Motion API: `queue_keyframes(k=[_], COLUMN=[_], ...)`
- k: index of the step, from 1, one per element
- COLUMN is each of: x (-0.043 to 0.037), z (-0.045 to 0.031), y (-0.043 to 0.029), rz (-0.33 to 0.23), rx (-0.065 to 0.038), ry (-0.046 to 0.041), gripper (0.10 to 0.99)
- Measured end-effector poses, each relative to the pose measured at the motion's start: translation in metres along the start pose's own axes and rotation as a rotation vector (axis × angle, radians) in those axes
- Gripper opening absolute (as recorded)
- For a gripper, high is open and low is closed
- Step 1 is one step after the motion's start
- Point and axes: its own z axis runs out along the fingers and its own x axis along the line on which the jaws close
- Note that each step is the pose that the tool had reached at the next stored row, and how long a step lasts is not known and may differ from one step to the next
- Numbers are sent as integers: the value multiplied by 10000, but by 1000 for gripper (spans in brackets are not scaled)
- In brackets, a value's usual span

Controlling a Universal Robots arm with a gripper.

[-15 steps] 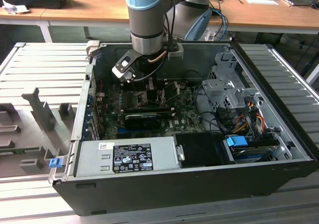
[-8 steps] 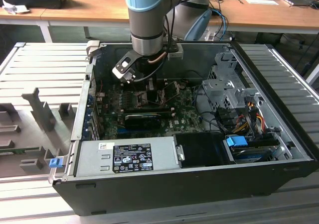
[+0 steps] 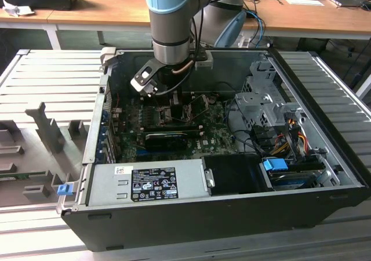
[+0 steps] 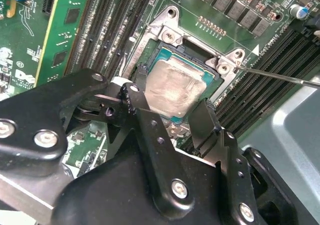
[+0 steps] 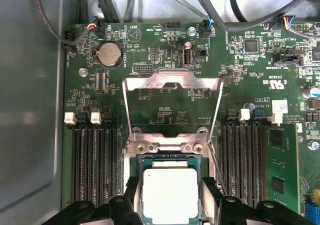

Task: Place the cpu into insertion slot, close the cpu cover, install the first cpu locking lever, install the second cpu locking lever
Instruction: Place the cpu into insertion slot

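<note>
The cpu (image 4: 177, 87) (image 5: 169, 192), a pale grey square chip, lies in the insertion slot (image 5: 167, 146) (image 4: 170, 35) on the green board. My gripper (image 4: 171, 91) (image 5: 170, 187) reaches down over it, and its black fingers (image 4: 142, 85) stand open around two opposite edges of the chip. The cpu cover (image 5: 172, 77), a thin silver frame, stands swung open beyond the socket. A thin wire lever (image 4: 280, 77) juts out beside the socket, unlatched. In the exterior view the gripper (image 3: 174, 104) is deep inside the open computer case.
Rows of black memory slots (image 5: 95, 160) (image 5: 245, 155) flank the socket. A black card (image 3: 168, 138) lies across the board. Drive cage (image 3: 258, 104) and cable bundles (image 3: 284, 136) fill the exterior view's right. The case wall (image 3: 93, 139) and power supply (image 3: 145, 182) hem in the board.
</note>
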Motion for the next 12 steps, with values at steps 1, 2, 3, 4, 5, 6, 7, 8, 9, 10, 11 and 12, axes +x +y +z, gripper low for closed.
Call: queue_keyframes(k=[1,2,3,4,5,6,7,8,9,10,11,12], x=[3,4,5,5,5,5,6,6,7,6,6,6], z=[1,-2,-12,-25,-42,-55,-71,-91,-98,-104,-109,-116], y=[0,0,1,2,3,4,6,8,9,10,10,11], rz=[1,2,3,2,1,0,-2,-6,-10,-14,-18,-22], rx=[0,1,1,0,0,0,1,2,1,4,5,6], ry=[24,26,26,25,9,-13,-38,-73,-124,-170,-204,-260], gripper=[604,604,604,604,604,592,592,525,400,337,278,220])
